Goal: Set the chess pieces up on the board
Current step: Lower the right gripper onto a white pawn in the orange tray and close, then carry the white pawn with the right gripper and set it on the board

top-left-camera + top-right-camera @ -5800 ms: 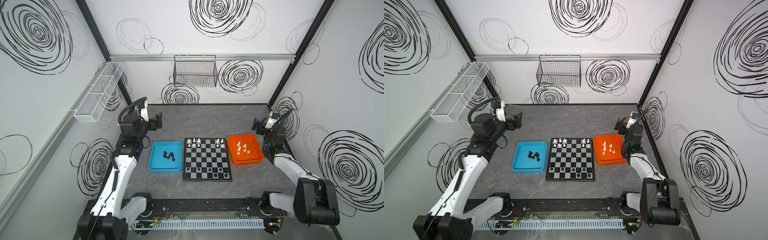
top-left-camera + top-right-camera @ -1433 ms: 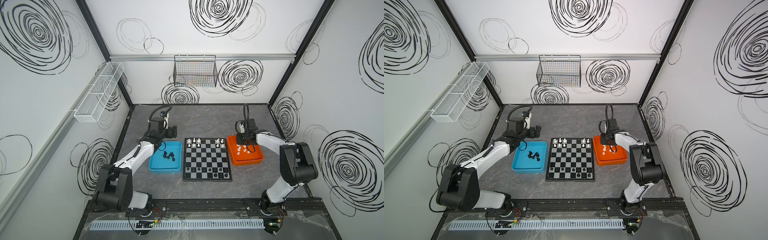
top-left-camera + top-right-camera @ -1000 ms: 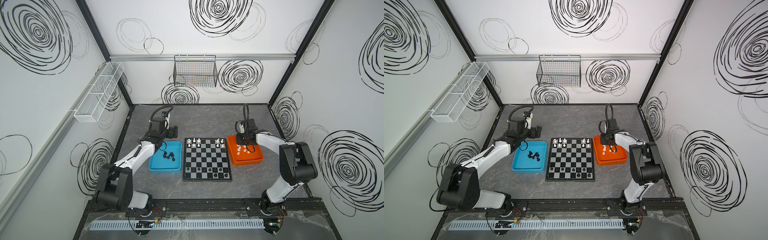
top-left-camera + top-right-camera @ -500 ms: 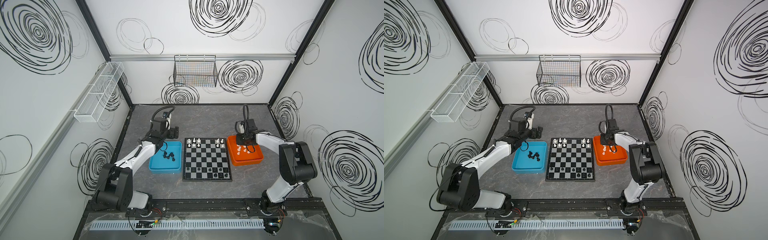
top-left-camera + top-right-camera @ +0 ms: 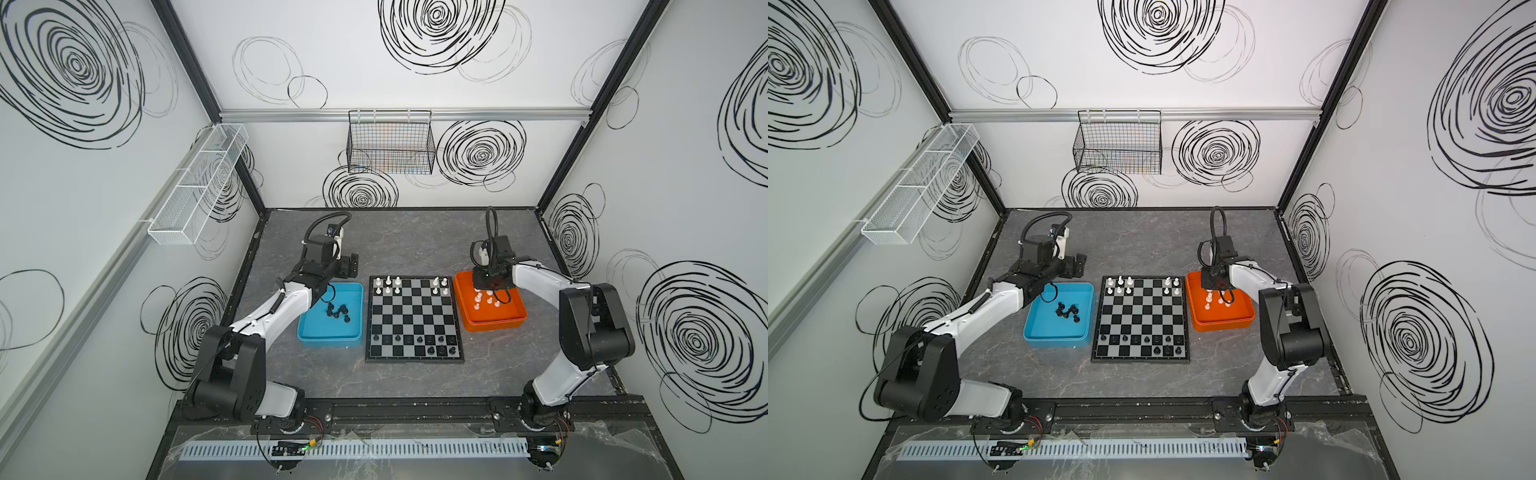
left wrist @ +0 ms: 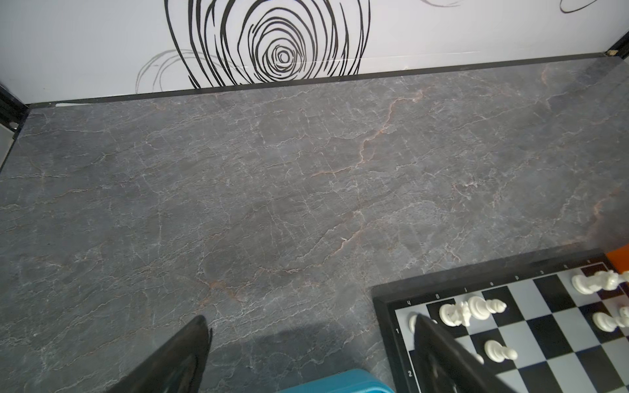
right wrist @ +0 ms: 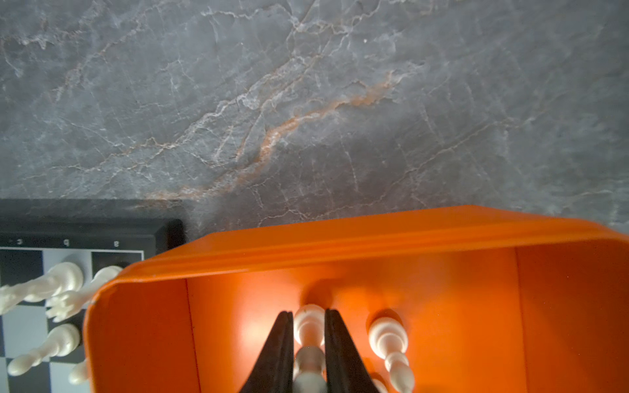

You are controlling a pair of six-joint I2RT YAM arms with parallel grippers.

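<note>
The board [image 5: 413, 316] [image 5: 1142, 316] lies mid-table. Several white chess pieces [image 5: 392, 284] stand on its far rows and several black ones [image 5: 419, 340] on its near rows. My right gripper [image 7: 308, 312] reaches down into the orange tray [image 5: 494, 326] and is shut on an upright white piece [image 7: 308, 328]. Another white piece [image 7: 388, 335] stands just beside it. My left gripper [image 6: 310, 320] is open and empty. It hovers over bare table behind the blue tray [image 5: 305, 332], at the board's far left corner [image 6: 384, 296].
Several black pieces [image 5: 338, 311] lie loose in the blue tray and more white ones [image 5: 486, 301] in the orange tray. A black wire basket [image 5: 390, 145] hangs on the back wall and a white mesh shelf [image 5: 199, 187] on the left wall.
Both arms came in from the table's sides to the trays. Over the last second the right jaws closed on the white piece; the left arm barely moved.
</note>
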